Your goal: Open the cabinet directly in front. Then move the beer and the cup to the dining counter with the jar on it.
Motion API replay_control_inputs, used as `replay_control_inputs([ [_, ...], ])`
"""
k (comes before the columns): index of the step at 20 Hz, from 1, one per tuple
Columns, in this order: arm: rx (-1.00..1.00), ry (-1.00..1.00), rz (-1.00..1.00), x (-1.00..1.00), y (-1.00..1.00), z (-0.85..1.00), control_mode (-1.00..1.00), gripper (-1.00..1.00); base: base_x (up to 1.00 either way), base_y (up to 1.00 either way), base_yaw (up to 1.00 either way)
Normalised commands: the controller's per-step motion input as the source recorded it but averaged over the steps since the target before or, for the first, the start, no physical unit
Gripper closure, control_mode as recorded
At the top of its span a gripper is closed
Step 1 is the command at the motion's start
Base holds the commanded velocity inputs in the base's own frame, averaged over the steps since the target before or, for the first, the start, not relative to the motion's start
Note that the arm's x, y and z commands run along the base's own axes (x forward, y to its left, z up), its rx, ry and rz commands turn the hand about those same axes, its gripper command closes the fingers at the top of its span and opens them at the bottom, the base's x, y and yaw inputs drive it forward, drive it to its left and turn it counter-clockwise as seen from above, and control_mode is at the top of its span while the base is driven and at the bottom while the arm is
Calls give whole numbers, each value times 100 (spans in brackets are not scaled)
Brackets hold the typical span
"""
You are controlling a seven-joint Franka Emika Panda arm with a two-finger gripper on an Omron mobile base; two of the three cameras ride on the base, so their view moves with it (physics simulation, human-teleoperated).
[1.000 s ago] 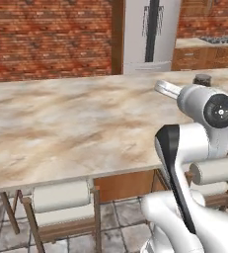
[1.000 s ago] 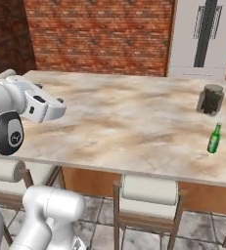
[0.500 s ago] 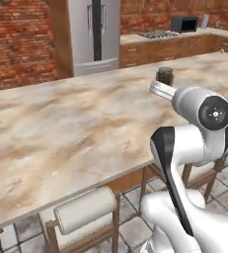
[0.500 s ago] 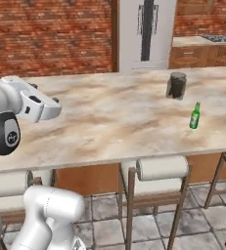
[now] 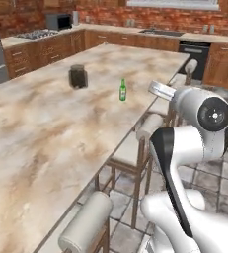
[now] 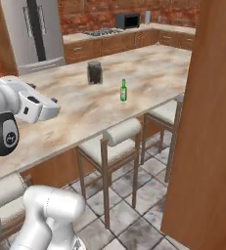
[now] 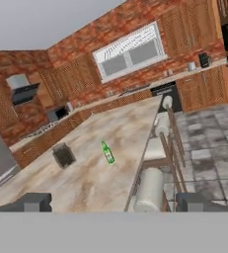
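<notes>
The beer stands upright on the table, a green bottle just beside the jar but apart from it, both well in from the stool side. In the right base view it stands the same way, with the jar beyond it on the marbled top. The hand view looks along the table at the beer and the jar.

So the beer's delivery looks done. The cup I cannot find on the table, so I judge its fetching to be the step in hand. A reddish-brown wooden panel rises close at the right of the right base view; it may be the cabinet's door, though I cannot tell. The next move calls for getting the arm to the shelves, finding the small green cup and closing on it below its rim.

The gripper has its jaws wide apart, holding and touching nothing. White-cushioned stools line the table's edge.
</notes>
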Motion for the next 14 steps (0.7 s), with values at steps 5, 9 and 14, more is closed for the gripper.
replay_control_inputs([
  [5, 0, 0, 0, 0, 0, 0, 100, -100, 0, 2, -100],
  [9, 0, 0, 0, 0, 0, 0, 100, -100, 0, 1, -99],
  [14, 0, 0, 0, 0, 0, 0, 100, -100, -1, 0, -97],
])
